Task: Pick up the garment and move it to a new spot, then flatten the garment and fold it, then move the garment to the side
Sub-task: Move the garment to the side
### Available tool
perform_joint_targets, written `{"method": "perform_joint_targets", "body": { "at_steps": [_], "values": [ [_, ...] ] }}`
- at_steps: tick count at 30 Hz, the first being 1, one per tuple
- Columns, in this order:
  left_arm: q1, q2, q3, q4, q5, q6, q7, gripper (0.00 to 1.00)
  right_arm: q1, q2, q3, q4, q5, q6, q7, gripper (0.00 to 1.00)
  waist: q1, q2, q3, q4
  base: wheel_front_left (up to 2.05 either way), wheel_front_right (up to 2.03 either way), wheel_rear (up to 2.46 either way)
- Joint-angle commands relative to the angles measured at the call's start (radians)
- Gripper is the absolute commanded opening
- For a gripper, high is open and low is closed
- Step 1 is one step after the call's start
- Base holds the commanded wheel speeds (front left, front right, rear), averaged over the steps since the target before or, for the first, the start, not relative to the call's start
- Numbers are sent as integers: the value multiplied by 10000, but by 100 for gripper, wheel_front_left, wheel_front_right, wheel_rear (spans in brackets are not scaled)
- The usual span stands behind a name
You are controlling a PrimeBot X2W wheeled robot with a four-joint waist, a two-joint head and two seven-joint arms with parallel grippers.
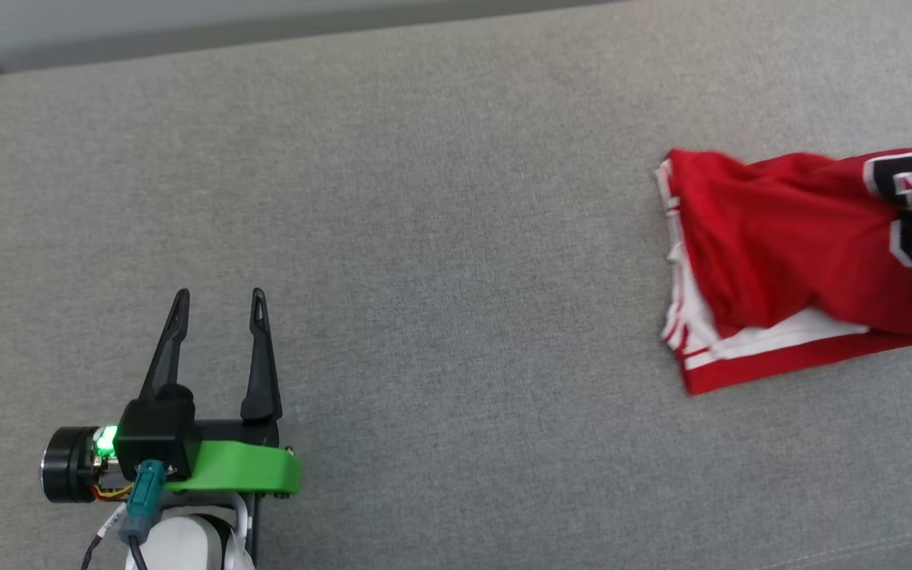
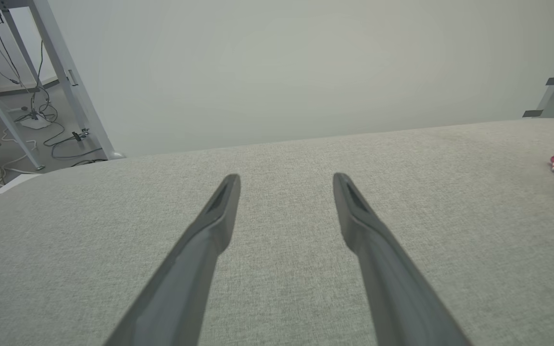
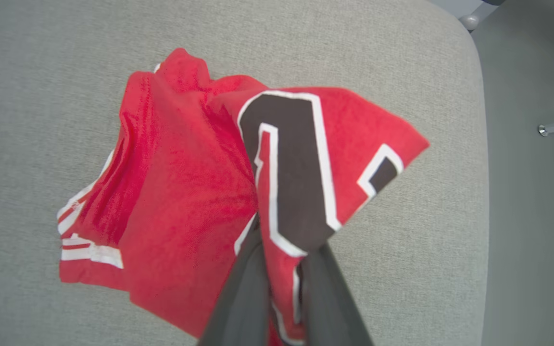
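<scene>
Right wrist view, right gripper (image 3: 289, 250) clamping garment (image 3: 181, 182), left gripper (image 1: 219, 297) spread

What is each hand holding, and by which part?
The right hand pinches the red jersey T-shirt at a bunched fold in its black number print. The left hand, open, holds nothing.

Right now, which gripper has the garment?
The right gripper: shut on a fold of the garment at the black numeral. The left gripper is open over bare grey cushion, well apart from it.
</scene>
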Motion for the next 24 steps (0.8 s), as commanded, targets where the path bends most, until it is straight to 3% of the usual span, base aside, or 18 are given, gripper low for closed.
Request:
{"method": "perform_joint_targets", "body": {
  "at_steps": [1,12,22,23,24],
  "values": [
    [-213,123,25,-86,103,-13,-57,100,-321,-142,-32,338,-232,-9,-78,0,0,-1,696,-279,0,0,0],
    [-715,404,-33,-633,240,-18,-57,100,-2122,-687,-349,3301,-1538,-9,-498,0,0,-1,1986,2,0,0,0],
    [-978,499,-165,-760,291,45,-57,100,-3297,-268,-967,5446,-2234,-9,-1241,0,0,-1,2380,201,0,0,0],
    [-986,497,-178,-746,291,57,-57,100,-3354,-201,-1008,5623,-2293,-9,-1306,7,0,-1,2349,218,0,0,0],
    [-988,491,-192,-716,287,75,-57,100,-3410,-107,-1054,5808,-2359,-9,-1431,41,0,-1,2275,238,0,0,0]
  ]
}}
